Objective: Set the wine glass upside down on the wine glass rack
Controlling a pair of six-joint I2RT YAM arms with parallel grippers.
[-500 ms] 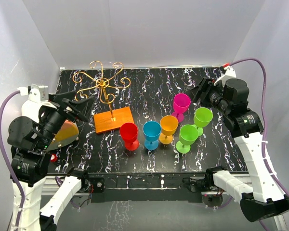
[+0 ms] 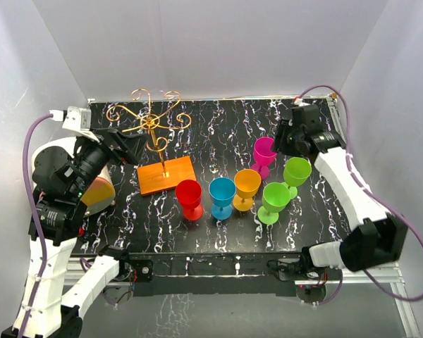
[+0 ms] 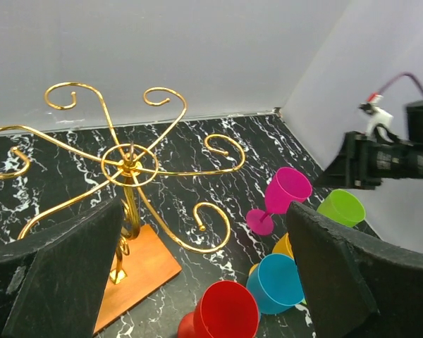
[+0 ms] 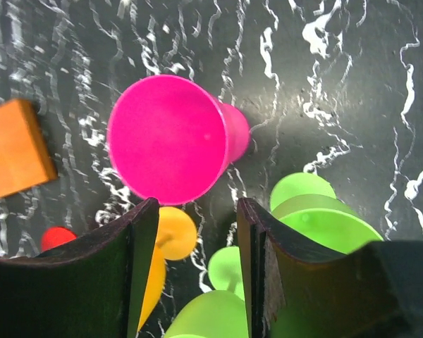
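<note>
The wine glass rack [image 2: 158, 151] stands left of centre on the table [image 2: 225, 123], with six wine glasses [image 2: 247, 184] grouped to its right, nearer the front edge.

Black marbled table [image 2: 218, 130], white walls [image 2: 197, 42]
</note>
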